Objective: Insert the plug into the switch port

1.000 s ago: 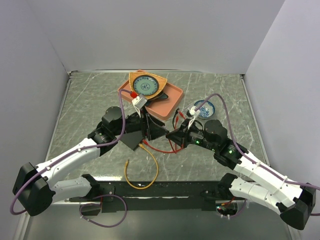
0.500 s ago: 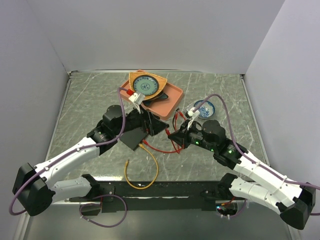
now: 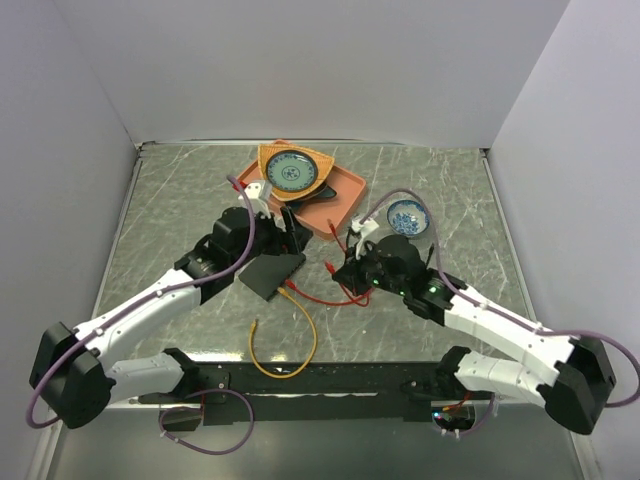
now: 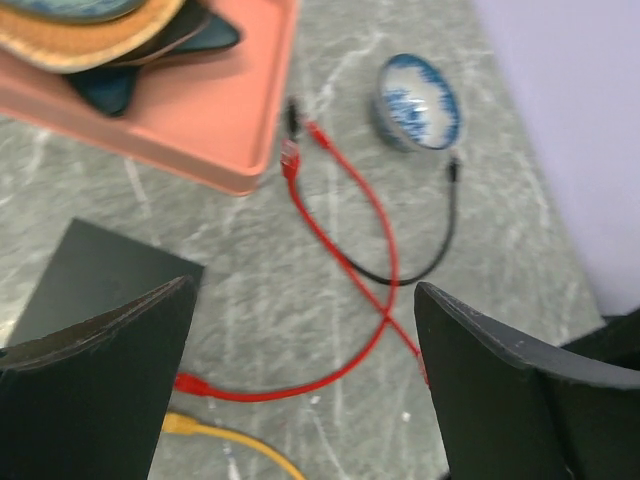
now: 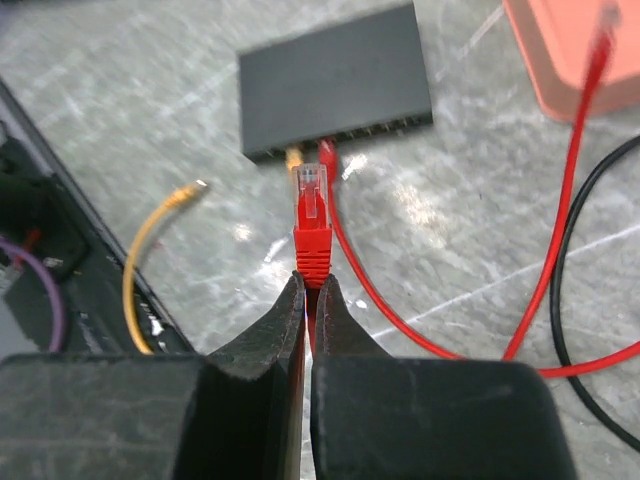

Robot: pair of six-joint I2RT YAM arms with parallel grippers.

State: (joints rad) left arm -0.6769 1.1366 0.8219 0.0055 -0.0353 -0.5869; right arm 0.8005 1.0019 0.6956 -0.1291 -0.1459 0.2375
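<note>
On the grey table (image 3: 180, 200), the flat black switch box (image 5: 335, 75) is lying just in front of the orange tray (image 3: 345, 200). The left gripper (image 4: 303, 290) is hovering over one corner of the box, its jaws spread wide and holding nothing. The right gripper (image 5: 311, 285) is pinching tight on the red plug (image 5: 311, 200), which is pointing at the row of ports (image 5: 375, 125) along the box's long edge, near it but not touching.

The left arm (image 3: 150, 300) is stretching in from the near-left of the switch box (image 3: 270, 272). The left gripper (image 3: 292, 228) is hovering over the box's far side, jaws wide apart, gripping nothing. The right arm (image 3: 490, 325) is angling in from the box's right. The right gripper (image 5: 305, 292) is pinching the red plug (image 5: 312, 200), which is pointing at the box's port edge.
</note>
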